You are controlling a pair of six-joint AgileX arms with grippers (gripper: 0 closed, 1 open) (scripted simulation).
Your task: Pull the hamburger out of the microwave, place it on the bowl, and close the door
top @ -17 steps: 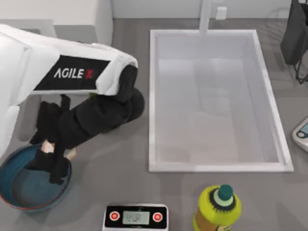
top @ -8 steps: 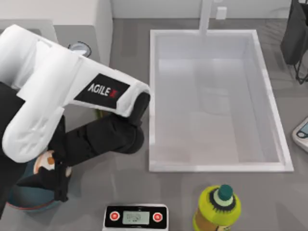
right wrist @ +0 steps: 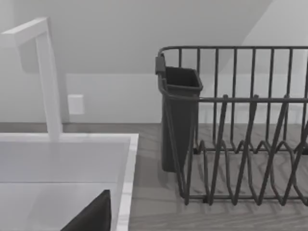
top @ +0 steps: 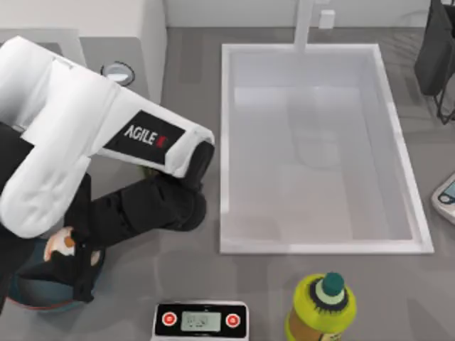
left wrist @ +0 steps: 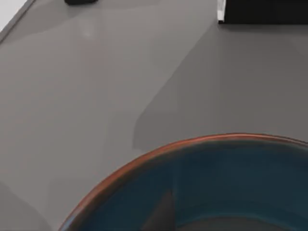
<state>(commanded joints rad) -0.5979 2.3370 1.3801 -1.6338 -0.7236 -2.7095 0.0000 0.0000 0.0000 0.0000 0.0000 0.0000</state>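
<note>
Overhead, the "AGILE" left arm (top: 85, 142) has its gripper in view, hamburger between the fingers, above the bowl (top: 43, 302); scale (top: 201, 321) and bottle (top: 321, 307) nearby.

The one thing I can read is the word "AGILE" in white capitals, followed by a small red mark, on a black panel (top: 144, 136) set into the white casing of the left arm (top: 78, 135), which reaches across the left side of the table. The small white scale (top: 201, 321) at the near edge has a grey display between two red buttons, but no figures on it can be made out. The yellow-green bottle (top: 321, 307) beside it shows no legible label.
</note>
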